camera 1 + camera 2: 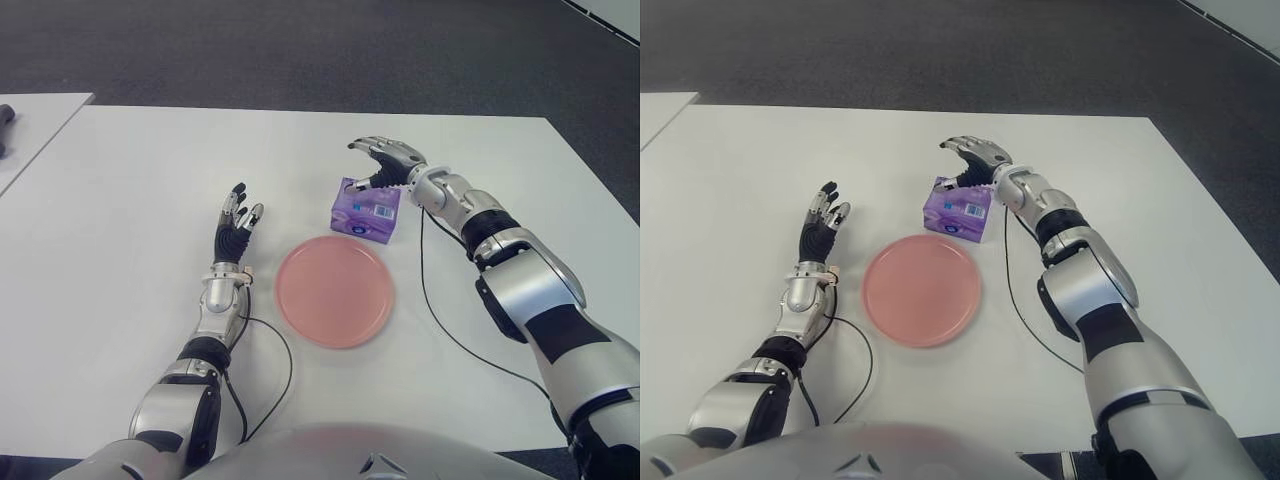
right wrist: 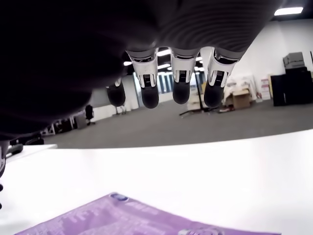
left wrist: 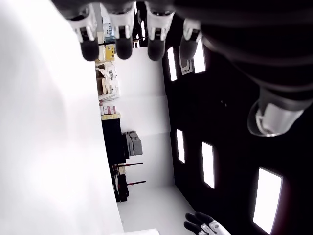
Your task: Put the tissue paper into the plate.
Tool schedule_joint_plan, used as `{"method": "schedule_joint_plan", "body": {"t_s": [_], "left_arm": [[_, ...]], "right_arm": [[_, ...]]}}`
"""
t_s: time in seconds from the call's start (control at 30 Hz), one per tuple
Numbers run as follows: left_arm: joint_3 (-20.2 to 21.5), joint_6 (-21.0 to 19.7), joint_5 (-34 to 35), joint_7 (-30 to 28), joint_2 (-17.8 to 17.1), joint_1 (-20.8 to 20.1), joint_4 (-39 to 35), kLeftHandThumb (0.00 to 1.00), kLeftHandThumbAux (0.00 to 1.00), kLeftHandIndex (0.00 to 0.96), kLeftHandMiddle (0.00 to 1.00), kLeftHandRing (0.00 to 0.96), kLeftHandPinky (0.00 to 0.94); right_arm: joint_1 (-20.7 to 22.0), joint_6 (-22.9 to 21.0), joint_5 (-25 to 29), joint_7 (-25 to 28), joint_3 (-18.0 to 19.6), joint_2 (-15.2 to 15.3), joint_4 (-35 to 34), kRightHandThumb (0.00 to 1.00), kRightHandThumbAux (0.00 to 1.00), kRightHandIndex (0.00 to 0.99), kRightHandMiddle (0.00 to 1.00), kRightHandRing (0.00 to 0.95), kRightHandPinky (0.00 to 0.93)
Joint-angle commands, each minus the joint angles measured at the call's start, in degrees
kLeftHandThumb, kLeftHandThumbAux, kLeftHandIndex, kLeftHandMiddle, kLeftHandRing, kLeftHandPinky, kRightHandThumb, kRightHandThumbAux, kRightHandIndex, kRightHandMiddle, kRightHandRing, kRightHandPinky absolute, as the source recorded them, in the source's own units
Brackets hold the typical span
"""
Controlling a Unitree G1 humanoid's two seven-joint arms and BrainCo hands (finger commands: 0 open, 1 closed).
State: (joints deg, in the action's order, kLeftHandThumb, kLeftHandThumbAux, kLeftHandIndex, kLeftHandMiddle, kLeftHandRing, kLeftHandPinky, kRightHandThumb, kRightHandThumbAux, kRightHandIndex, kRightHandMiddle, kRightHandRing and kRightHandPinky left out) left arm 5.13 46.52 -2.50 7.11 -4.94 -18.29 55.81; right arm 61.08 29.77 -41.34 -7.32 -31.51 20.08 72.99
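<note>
A purple tissue pack [image 1: 366,210] lies on the white table [image 1: 140,170], just behind the round pink plate [image 1: 334,290]. My right hand [image 1: 382,162] hovers over the pack's far side, fingers [image 2: 149,95] spread and holding nothing; the pack's purple top [image 2: 117,218] shows below them in the right wrist view. My left hand [image 1: 236,222] is left of the plate, palm facing right, fingers [image 3: 122,46] extended and empty.
A black cable [image 1: 440,320] trails from my right forearm across the table to the right of the plate. Another cable [image 1: 275,370] loops by my left arm. A second table's corner [image 1: 40,120] stands at the far left with a dark object [image 1: 5,115] on it.
</note>
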Motion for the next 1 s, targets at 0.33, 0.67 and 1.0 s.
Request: {"method": "schedule_joint_plan", "body": {"t_s": [0.33,0.67,1.0], "left_arm": [[0.0,-1.5,-0.2,-1.3,-0.2,3.2,0.2,0.0,0.42,0.0,0.0,0.0,0.0],[-0.2,-1.8,-1.0,-0.7,0.2,3.7,-0.7,0.0,0.435,0.0,0.0,0.0,0.0],[0.0,-3.6,-0.4,-1.3,0.5,4.1,-2.1,0.0,0.43,0.0,0.0,0.0,0.0]], "right_arm": [[-2.4,2.1,-0.4,-0.9,-0.4,2.3,-3.9,0.134,0.341,0.0,0.0,0.0,0.0],[-3.5,2.6,-0.8,0.4,-1.1,2.7,-5.1,0.137,0.358,0.0,0.0,0.0,0.0],[-5.0,4.1,-2.1,-0.6,-2.8,3.7,-6.5,0.141,0.369,0.0,0.0,0.0,0.0]]}}
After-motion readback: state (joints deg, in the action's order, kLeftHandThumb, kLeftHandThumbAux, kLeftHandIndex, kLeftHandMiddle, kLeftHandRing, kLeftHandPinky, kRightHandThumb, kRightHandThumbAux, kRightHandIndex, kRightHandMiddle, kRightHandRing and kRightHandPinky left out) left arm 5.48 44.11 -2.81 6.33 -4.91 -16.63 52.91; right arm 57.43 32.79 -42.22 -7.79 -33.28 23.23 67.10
